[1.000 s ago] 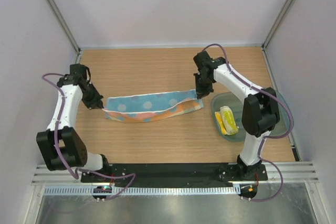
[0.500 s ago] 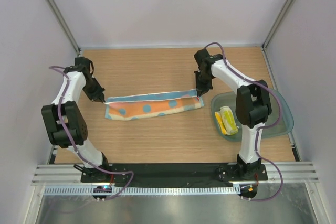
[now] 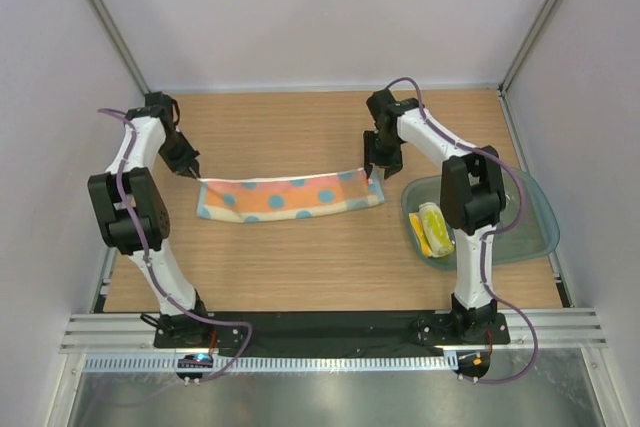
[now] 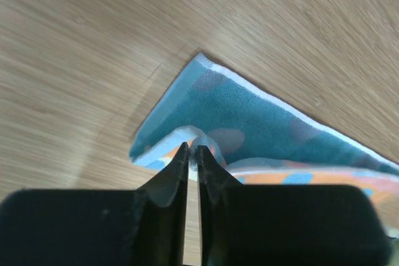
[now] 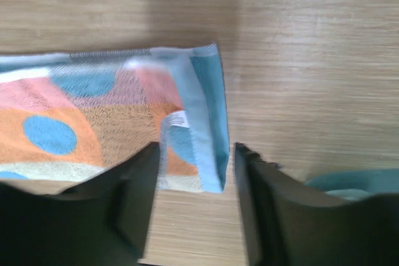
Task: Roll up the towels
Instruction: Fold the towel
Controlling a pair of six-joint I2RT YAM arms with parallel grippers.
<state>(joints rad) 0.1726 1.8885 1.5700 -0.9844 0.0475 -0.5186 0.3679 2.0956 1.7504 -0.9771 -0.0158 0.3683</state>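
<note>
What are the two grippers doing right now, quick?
Left gripper: closed, pinching a corner of the blue towel.
Right gripper: open, over the towel's other end, holding nothing.

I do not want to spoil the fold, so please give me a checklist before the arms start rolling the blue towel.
1. Right gripper free of the blue towel: ok, jaws open.
2. Left gripper free: not ok, shut on a corner.
3. Towel lies on the table as a folded strip: not ok, left corner still held up.
4. Yellow towel clear of the path, inside the tub: ok.
</note>
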